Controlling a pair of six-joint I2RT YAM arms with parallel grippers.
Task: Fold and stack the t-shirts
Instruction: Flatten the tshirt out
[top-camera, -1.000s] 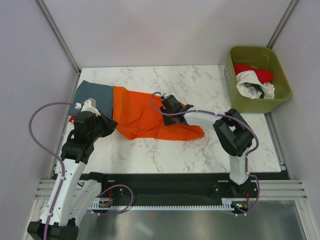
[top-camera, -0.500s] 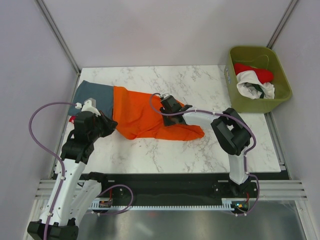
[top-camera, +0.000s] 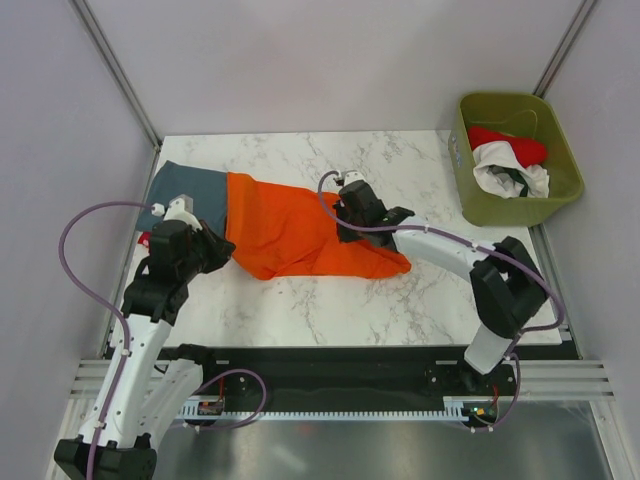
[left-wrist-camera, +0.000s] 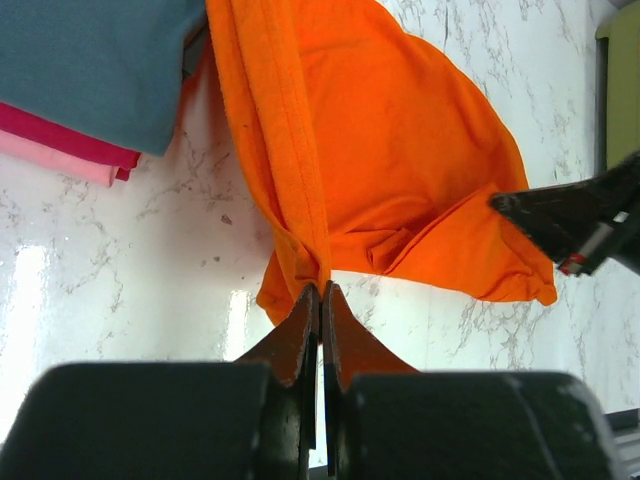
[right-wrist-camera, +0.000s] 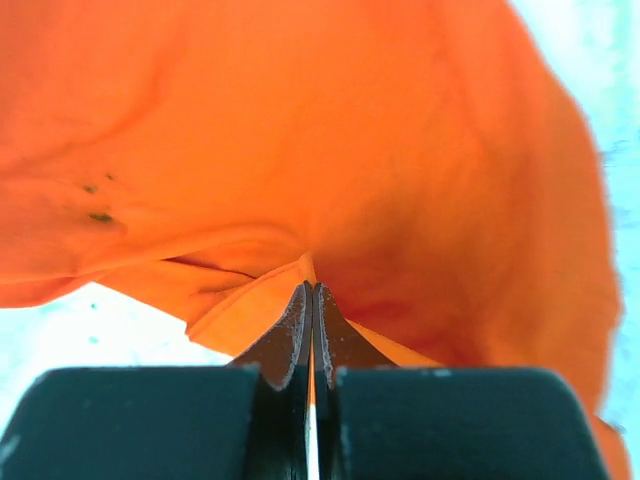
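A white marble table (top-camera: 400, 160) lies beneath the right gripper (right-wrist-camera: 312, 292); pale lilac walls (top-camera: 330, 60) rise beyond it, metal posts (top-camera: 113, 70) in their corners.

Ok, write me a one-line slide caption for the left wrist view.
The left fingers pinch a fold of the orange t-shirt on the marble table, beside the grey-blue t-shirt.

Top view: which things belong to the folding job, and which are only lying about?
Job: orange tee, held by left gripper and right gripper; grey-blue tee; red tee; white tee.
Lying about: bin, table.
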